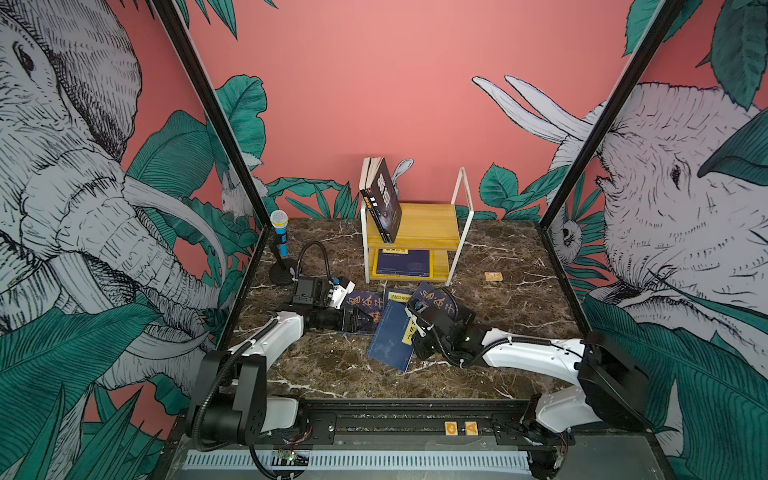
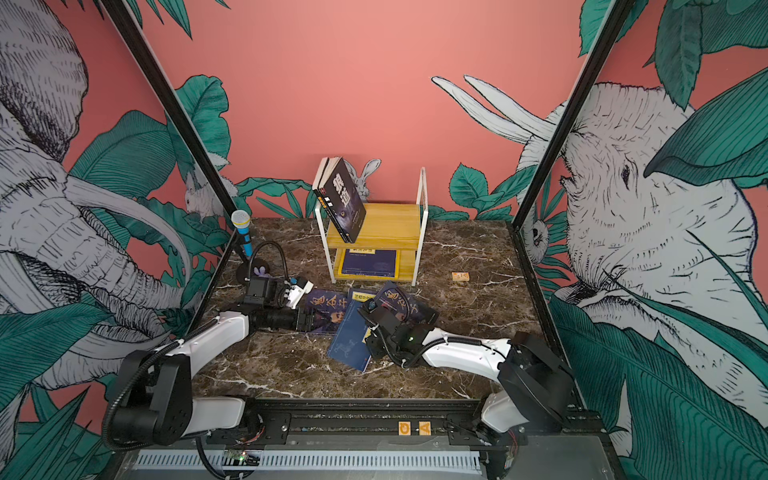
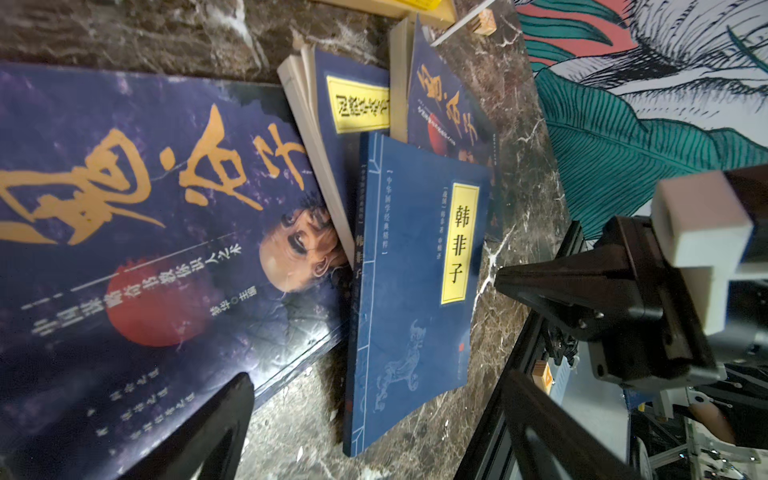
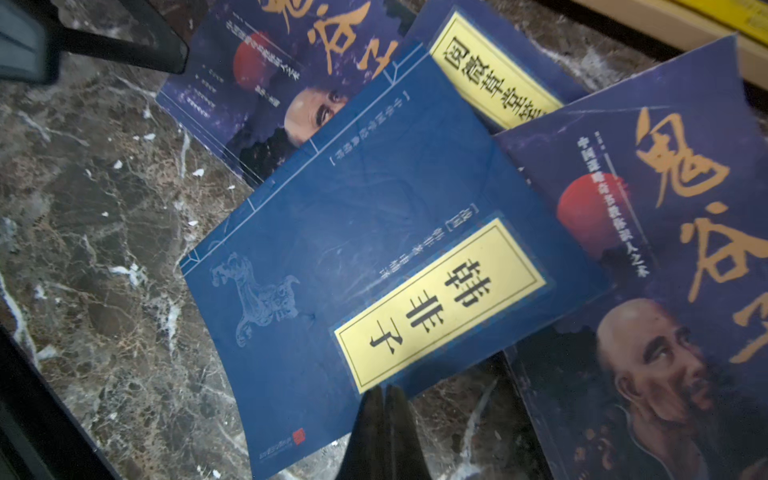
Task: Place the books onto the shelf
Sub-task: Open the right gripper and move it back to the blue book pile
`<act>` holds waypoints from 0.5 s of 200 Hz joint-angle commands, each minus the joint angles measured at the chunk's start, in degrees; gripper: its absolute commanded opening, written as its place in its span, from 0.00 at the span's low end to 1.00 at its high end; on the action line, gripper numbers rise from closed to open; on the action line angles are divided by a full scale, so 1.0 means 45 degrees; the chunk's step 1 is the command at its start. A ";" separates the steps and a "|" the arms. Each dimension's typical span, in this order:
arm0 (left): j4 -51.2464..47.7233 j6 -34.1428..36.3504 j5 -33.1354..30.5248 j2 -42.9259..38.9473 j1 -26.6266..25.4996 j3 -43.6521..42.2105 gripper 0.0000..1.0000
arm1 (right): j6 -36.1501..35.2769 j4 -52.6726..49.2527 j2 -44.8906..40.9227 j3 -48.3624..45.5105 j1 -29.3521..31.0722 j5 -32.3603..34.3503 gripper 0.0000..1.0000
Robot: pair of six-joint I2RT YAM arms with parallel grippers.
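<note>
Right wrist view shows us the right gripper (image 4: 384,394), jaws shut, at the long open edge of the yellow-labelled navy book (image 4: 353,232), lying on the table (image 4: 104,208), crosswise before it.

Both top views bright, even light from overhead, pink wall (image 1: 395,83) evenly lit. Wide-angle bend at the edges, frame posts (image 1: 208,116) splay outward. Now the shelf (image 1: 432,224): throws shade on its lower tier. Wrist cams dimmer, softer. Left wrist view: calligraphy book (image 3: 145,216) smeared up close. Right wrist view: blue book (image 4: 353,232) w/ faint sheen, corners going dark, marble top (image 4: 104,249) murky.
</note>
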 commanded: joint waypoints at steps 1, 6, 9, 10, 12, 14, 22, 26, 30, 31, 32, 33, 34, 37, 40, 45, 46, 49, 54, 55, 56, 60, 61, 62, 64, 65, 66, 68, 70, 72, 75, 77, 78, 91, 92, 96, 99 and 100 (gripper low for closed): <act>0.0174 -0.0430 -0.0198 0.0355 -0.0077 0.0481 0.95 | 0.0271 0.0518 0.0223 0.0221 0.0046 0.0278 0.00; 0.0203 -0.0506 -0.0160 0.0505 -0.0109 0.0538 0.95 | 0.0276 0.0616 0.0255 0.0102 0.0058 0.0357 0.00; 0.0217 -0.0534 -0.0126 0.0584 -0.0122 0.0571 0.94 | 0.0255 0.0683 0.0272 0.0031 0.0058 0.0382 0.00; 0.0225 -0.0547 -0.0122 0.0622 -0.0131 0.0587 0.94 | 0.0250 0.0701 0.0277 -0.0001 0.0059 0.0398 0.00; 0.0231 -0.0572 -0.0089 0.0684 -0.0138 0.0609 0.93 | 0.0237 0.0748 0.0291 -0.0049 0.0060 0.0424 0.00; 0.0252 -0.0592 -0.0067 0.0744 -0.0140 0.0644 0.92 | 0.0229 0.0769 0.0309 -0.0090 0.0061 0.0460 0.00; 0.0245 -0.0666 0.0022 0.0970 -0.0186 0.0771 0.89 | 0.0209 0.0802 0.0379 -0.0196 0.0045 0.0600 0.00; 0.0225 -0.0677 0.0029 0.1062 -0.0214 0.0828 0.88 | 0.0190 0.0797 0.0432 -0.0222 0.0060 0.0652 0.00; 0.0186 -0.0695 0.0020 0.1133 -0.0243 0.0914 0.88 | 0.0183 0.0778 0.0464 -0.0227 0.0047 0.0674 0.00; 0.0170 -0.0696 0.0029 0.1150 -0.0250 0.0934 0.88 | 0.0185 0.0768 0.0461 -0.0237 0.0044 0.0680 0.00; 0.0162 -0.0696 0.0014 0.1169 -0.0264 0.0954 0.88 | 0.0186 0.0762 0.0460 -0.0242 0.0052 0.0693 0.00; 0.0149 -0.0697 0.0007 0.1188 -0.0261 0.0974 0.87 | 0.0187 0.0760 0.0479 -0.0245 0.0047 0.0700 0.00; 0.0113 -0.0697 0.0003 0.1207 -0.0289 0.0994 0.87 | 0.0187 0.0758 0.0488 -0.0246 0.0054 0.0693 0.00; 0.0037 -0.0697 -0.0010 0.1253 -0.0296 0.1079 0.87 | 0.0197 0.0757 0.0496 -0.0262 0.0055 0.0693 0.00; -0.0043 -0.0707 -0.0029 0.1290 -0.0333 0.1146 0.87 | 0.0189 0.0774 0.0517 -0.0266 0.0050 0.0688 0.00; -0.0147 -0.0719 -0.0056 0.1370 -0.0373 0.1248 0.86 | 0.0188 0.0841 0.0549 -0.0303 0.0042 0.0702 0.00; -0.0152 -0.0718 -0.0058 0.1386 -0.0384 0.1277 0.86 | 0.0188 0.0858 0.0563 -0.0314 0.0051 0.0704 0.00; -0.0166 -0.0741 -0.0059 0.1432 -0.0393 0.1327 0.86 | 0.0188 0.0914 0.0574 -0.0348 0.0047 0.0689 0.00; -0.0187 -0.0770 -0.0057 0.1521 -0.0447 0.1377 0.86 | 0.0187 0.1071 0.0596 -0.0415 0.0050 0.0674 0.00; -0.0192 -0.0782 -0.0058 0.1539 -0.0460 0.1381 0.86 | 0.0187 0.1090 0.0605 -0.0438 0.0056 0.0681 0.00; -0.0175 -0.0788 -0.0068 0.1558 -0.0476 0.1392 0.86 | 0.0187 0.1119 0.0620 -0.0460 0.0058 0.0684 0.00; -0.0156 -0.0847 -0.0088 0.1626 -0.0505 0.1412 0.86 | 0.0187 0.1285 0.0655 -0.0550 0.0059 0.0668 0.00; -0.0147 -0.0850 -0.0093 0.1651 -0.0518 0.1418 0.86 | 0.0197 0.1314 0.0664 -0.0555 0.0060 0.0678 0.00; -0.0143 -0.0861 -0.0096 0.1692 -0.0534 0.1421 0.86 | 0.0202 0.1348 0.0679 -0.0567 0.0060 0.0682 0.00; -0.0139 -0.0885 -0.0112 0.1733 -0.0547 0.1437 0.86 | 0.0191 0.1403 0.0699 -0.0586 0.0061 0.0686 0.00; -0.0139 -0.0888 -0.0115 0.1753 -0.0549 0.1450 0.86 | 0.0189 0.1422 0.0706 -0.0602 0.0061 0.0686 0.00; -0.0139 -0.0890 -0.0116 0.1783 -0.0569 0.1456 0.86 | 0.0188 0.1441 0.0719 -0.0610 0.0061 0.0696 0.00; -0.0134 -0.0916 -0.0132 0.1824 -0.0585 0.1461 0.86 | 0.0188 0.1455 0.0748 -0.0616 0.0056 0.0714 0.00; -0.0142 -0.0928 -0.0151 0.1869 -0.0594 0.1501 0.86 | 0.0188 0.1459 0.0775 -0.0618 0.0050 0.0723 0.00; -0.0173 -0.0930 -0.0155 0.1909 -0.0620 0.1526 0.86 | 0.0187 0.1465 0.0811 -0.0618 0.0048 0.0735 0.00; -0.0223 -0.0948 -0.0184 0.1963 -0.0645 0.1580 0.85 | 0.0187 0.1446 0.0854 -0.0608 0.0059 0.0754 0.00; -0.0243 -0.0960 -0.0203 0.2021 -0.0657 0.1619 0.85 | 0.0187 0.1442 0.0889 -0.0591 0.0050 0.0748 0.00; -0.0269 -0.0965 -0.0209 0.2034 -0.0663 0.1638 0.85 | 0.0197 0.1432 0.0899 -0.0585 0.0056 0.0747 0.00; -0.0460 -0.1109 -0.0291 0.2170 -0.0731 0.1841 0.84 | 0.0255 0.1336 0.1015 -0.0529 0.0060 0.0741 0.00; -0.0465 -0.1128 -0.0302 0.2177 -0.0748 0.1847 0.84 | 0.0260 0.1340 0.1020 -0.0535 0.0061 0.0733 0.00; -0.0480 -0.1187 -0.0312 0.2214 -0.0782 0.1902 0.84 | 0.0265 0.1357 0.1024 -0.0549 0.0061 0.0744 0.00; -0.0476 -0.1244 -0.0296 0.2248 -0.0802 0.1920 0.83 | 0.0283 0.1406 0.1035 -0.0597 0.0046 0.0731 0.00; -0.0473 -0.1264 -0.0295 0.2264 -0.0813 0.1926 0.83 | 0.0284 0.1433 0.1030 -0.0618 0.0044 0.0728 0.00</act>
